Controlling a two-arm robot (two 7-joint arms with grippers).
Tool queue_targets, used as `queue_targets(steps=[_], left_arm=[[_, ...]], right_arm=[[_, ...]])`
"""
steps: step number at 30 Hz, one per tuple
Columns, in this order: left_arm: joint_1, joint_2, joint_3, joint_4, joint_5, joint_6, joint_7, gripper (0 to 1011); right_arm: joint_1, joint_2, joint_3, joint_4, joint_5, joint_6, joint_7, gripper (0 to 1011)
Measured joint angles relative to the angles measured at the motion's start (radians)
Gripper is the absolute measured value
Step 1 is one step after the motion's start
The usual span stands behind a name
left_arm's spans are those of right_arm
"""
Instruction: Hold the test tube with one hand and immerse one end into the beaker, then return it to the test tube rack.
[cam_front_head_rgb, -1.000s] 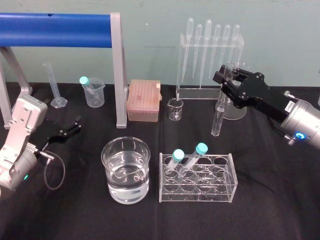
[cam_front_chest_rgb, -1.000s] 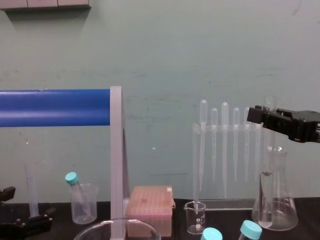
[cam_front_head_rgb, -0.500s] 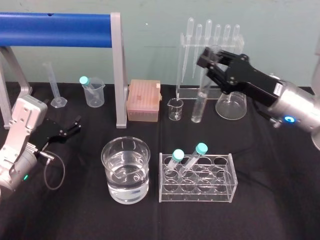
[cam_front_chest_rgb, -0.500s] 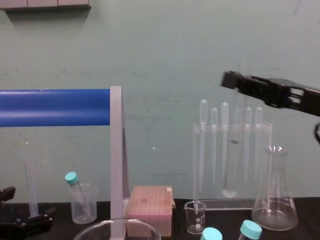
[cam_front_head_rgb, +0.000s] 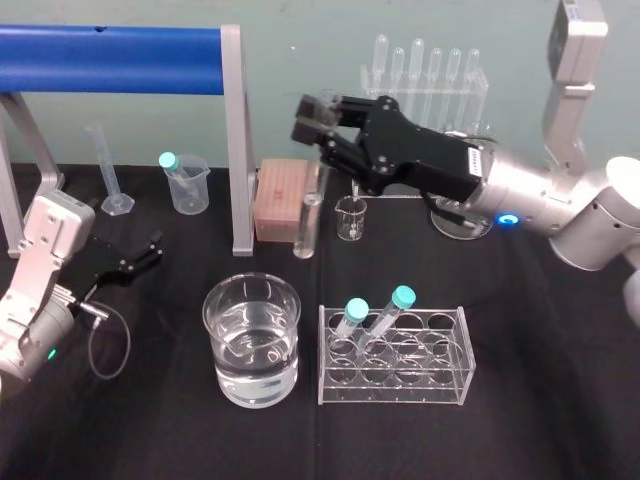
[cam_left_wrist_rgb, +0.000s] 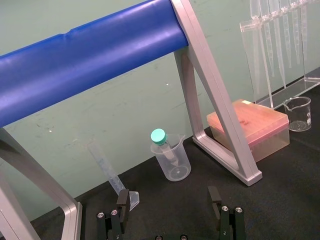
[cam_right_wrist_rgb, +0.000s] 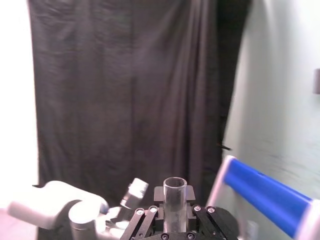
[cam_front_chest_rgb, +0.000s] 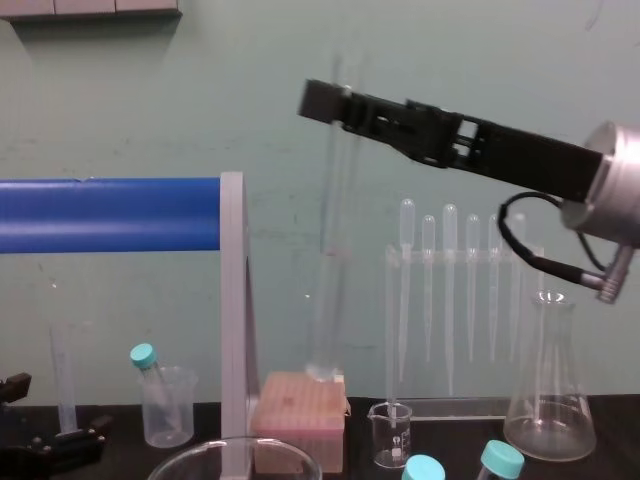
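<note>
Over the pink tip box (cam_front_head_rgb: 280, 200), behind the beaker (cam_front_head_rgb: 222, 350) | right gripper (cam_front_head_rgb: 318, 125) clamped on the upright test tube (cam_front_head_rgb: 308, 225), carried leftward from the flask (cam_front_head_rgb: 460, 222) | next: likely lower it forward into the beaker | left gripper (cam_front_head_rgb: 140, 258) parked at table's left, fingers apart.

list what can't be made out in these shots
Test tube: chest view, blurred; any liquid inside cannot be told.
Its upper part: head view, largely covered by the right gripper shut on it.
Beaker: chest view, the bottom edge cuts off all but the rim.
Left gripper, parked open at the table's left: chest view, the lower left corner cuts most of it off.
</note>
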Motion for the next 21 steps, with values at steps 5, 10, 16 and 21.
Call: queue_targets(steps=[5,10,16,21], left_arm=[[0.0,0.0,0.0,0.0,0.0,0.0,0.0,1000],[0.0,0.0,0.0,0.0,0.0,0.0,0.0,1000],[0.0,0.0,0.0,0.0,0.0,0.0,0.0,1000],[0.0,0.0,0.0,0.0,0.0,0.0,0.0,1000]], right_arm=[[0.022,-0.021,-0.035,0.011,0.015,0.006,0.041,242],[0.041,-0.038,-0.067,0.036,0.021,0.011,0.07,242],[0.065,-0.055,-0.104,0.078,0.022,0.015,0.093,242],[0.087,-0.074,-0.134,0.131,0.022,0.014,0.111,241]])
